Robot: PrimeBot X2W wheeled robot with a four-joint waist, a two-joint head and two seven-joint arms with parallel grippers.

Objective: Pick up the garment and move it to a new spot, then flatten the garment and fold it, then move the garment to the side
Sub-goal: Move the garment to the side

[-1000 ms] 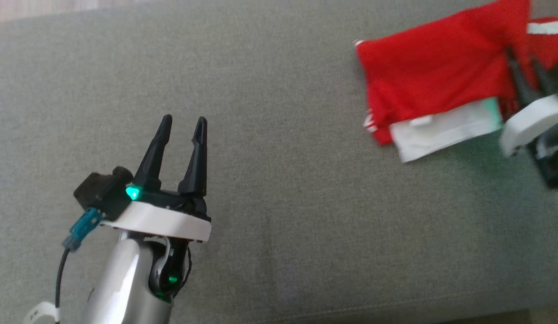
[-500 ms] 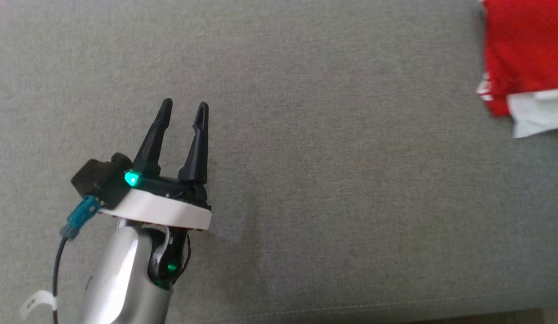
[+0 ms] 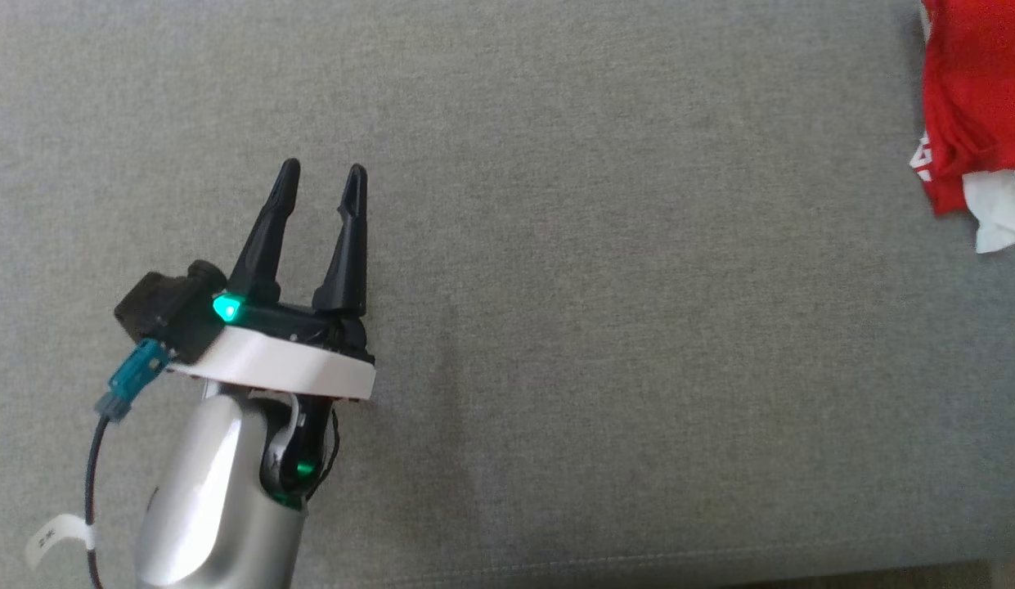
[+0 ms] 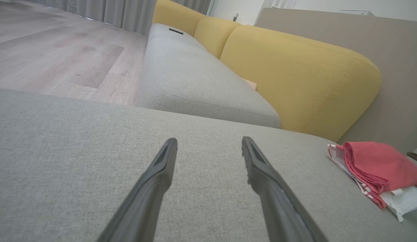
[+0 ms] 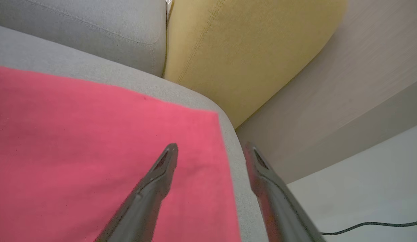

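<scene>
At three o'clock on the grey fabric sofa seat (image 3: 597, 286), the folded red-and-white cloth garment (image 3: 973, 98) lies freed beneath the right claw (image 5: 211, 147), newly open like the left claw (image 3: 321, 167): task seemingly done.

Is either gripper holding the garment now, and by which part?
Nothing is held. The left gripper is open over the cushion; the right gripper is open above the red garment, nothing between its jaws.
</scene>
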